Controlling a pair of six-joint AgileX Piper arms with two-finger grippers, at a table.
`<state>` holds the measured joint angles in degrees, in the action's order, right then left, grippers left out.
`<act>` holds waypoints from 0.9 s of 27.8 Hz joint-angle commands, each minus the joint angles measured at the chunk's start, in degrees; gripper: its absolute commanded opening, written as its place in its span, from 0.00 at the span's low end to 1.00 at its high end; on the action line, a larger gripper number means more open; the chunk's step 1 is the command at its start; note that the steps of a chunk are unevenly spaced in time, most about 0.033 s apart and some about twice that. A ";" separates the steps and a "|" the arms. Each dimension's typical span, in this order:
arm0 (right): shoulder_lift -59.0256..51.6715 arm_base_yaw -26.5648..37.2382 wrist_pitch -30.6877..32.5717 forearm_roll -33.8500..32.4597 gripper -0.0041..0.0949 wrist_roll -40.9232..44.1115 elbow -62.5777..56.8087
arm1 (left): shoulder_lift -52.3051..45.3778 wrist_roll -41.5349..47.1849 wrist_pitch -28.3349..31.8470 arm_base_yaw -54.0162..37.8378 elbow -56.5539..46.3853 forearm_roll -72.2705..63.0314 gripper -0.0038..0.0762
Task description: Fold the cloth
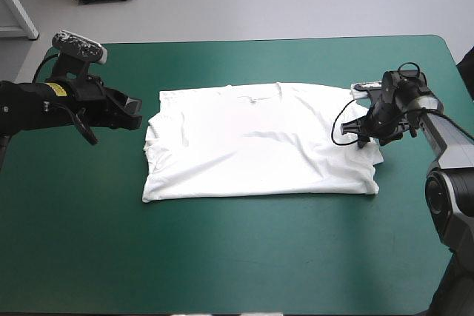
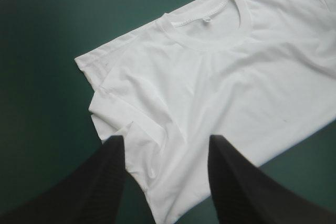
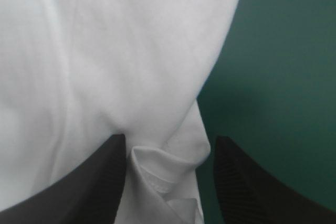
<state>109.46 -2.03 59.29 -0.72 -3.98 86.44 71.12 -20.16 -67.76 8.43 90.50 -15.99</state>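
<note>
The white, soft, short-sleeved T-shirt (image 1: pixel 259 142) lies spread flat in the middle of the table with the teal-green cover (image 1: pixel 222 264). Its round collar (image 1: pixel 255 98) points toward the far edge. The left gripper (image 1: pixel 135 112), with two black fingers shaped like fins, hangs just beside the T-shirt's left side, over the bare cover. Its fingers are spread wide with nothing in them. The right gripper (image 1: pixel 364 138) is down at the T-shirt's right side. Its fingers are spread too, and a bunched-up bit of sleeve (image 3: pixel 168 174) sits between them, not pinched yet. The T-shirt looks light and floppy. It will likely bend, sag and wrinkle as soon as it is picked up, and it should not break. I think the best places to take hold are the two side edges near the shoulders. Pinching only a little cloth there should let both sides lift evenly.
</note>
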 commanded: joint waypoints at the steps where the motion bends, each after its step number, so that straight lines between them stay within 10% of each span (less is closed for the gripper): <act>1: -2.11 0.48 -0.46 0.72 0.51 -0.24 1.88 | -1.39 0.12 2.15 0.12 1.68 -1.51 0.50; 11: 0.55 0.48 1.18 1.54 0.03 -0.99 1.88 | -1.49 0.12 1.68 0.12 1.68 -1.51 0.50; 25: -0.22 0.48 5.92 1.07 0.03 -0.71 7.95 | -2.83 -0.05 1.51 0.12 1.68 -1.98 0.50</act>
<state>112.67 -2.03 64.26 1.00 -4.37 90.82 70.68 -20.16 -69.33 8.43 90.50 -16.06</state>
